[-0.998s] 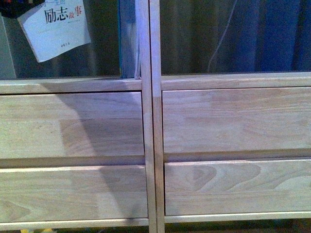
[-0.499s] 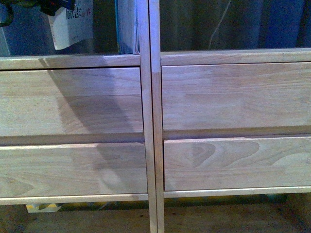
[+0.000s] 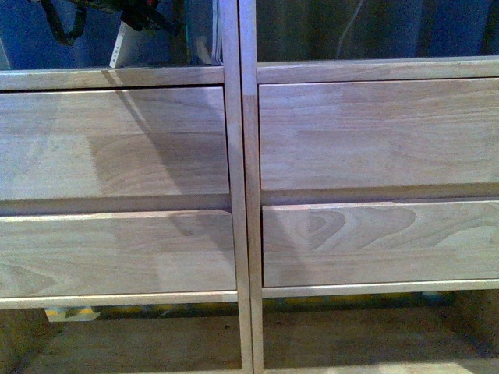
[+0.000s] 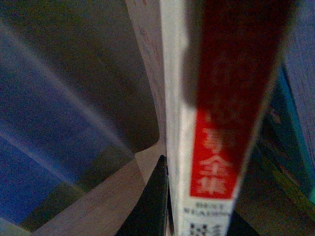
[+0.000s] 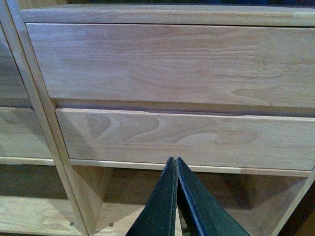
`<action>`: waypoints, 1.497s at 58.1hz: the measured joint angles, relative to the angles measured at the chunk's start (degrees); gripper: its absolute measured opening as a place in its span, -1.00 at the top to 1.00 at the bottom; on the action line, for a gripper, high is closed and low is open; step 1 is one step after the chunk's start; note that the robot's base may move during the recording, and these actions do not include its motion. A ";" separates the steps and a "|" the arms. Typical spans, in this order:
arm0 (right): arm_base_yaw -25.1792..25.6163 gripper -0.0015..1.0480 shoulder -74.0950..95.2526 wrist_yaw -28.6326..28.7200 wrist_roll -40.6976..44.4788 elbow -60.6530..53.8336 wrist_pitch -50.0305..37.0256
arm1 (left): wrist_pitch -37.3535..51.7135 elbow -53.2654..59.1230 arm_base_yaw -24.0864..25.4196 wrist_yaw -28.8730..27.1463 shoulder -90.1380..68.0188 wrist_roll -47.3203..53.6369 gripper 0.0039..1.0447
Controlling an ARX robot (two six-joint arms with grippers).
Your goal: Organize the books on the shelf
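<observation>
My left gripper (image 4: 197,169) is shut on the white paperback (image 4: 216,123), whose red-and-white spine fills the left wrist view. One black finger (image 4: 152,201) lies flat against its cover. The teal book (image 4: 291,132) stands just beyond it. In the front view the gripper (image 3: 144,15) holds the paperback (image 3: 117,48) edge-on inside the upper left compartment of the light-wood shelf (image 3: 238,195). The teal book (image 3: 204,31) stands upright against the central divider. My right gripper (image 5: 176,160) is shut and empty, in front of the right column's drawer fronts.
Four plain drawer fronts (image 3: 374,132) fill the front view, with an open gap and floor below them. The right wrist view shows the lower right drawer (image 5: 187,137) and an open compartment (image 5: 147,196) beneath it. Dark blue curtain shows behind the open-backed compartments.
The paperback has turned from cover-on to edge-on and moved right, toward the teal book. The shelf now sits higher in the front view, showing the gap under the drawers.
</observation>
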State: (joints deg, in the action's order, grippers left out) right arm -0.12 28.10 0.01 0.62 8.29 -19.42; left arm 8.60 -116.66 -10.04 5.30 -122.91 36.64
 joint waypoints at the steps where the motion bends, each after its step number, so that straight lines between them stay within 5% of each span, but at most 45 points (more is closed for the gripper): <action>1: 0.00 0.94 -0.22 0.00 0.00 -0.15 0.00 | 0.09 0.00 -0.04 -0.07 -0.02 0.11 0.88; 6: 0.00 0.94 -1.92 0.02 0.00 -1.31 0.37 | 0.33 -0.17 -0.28 -1.05 -0.22 0.42 0.86; 42: 0.00 0.94 -11.96 0.02 0.00 -6.10 5.86 | -0.26 3.80 0.92 -2.45 3.87 -7.89 -0.90; 68: 0.00 0.94 -17.88 0.02 -0.04 -7.50 9.16 | 4.70 35.26 5.70 5.33 30.56 -16.70 -0.86; 73: 0.02 0.94 -23.56 0.02 -0.04 -7.50 16.74 | 7.58 42.51 7.32 6.84 36.89 -17.99 -0.86; 87: 0.02 0.94 -27.74 0.04 -0.04 -7.50 19.32 | 13.77 61.81 15.98 13.94 58.53 -27.41 -0.86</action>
State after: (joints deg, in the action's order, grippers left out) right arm -0.10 0.36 0.05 0.58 0.80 -0.10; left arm 22.37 -54.85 5.93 19.25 -64.38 9.23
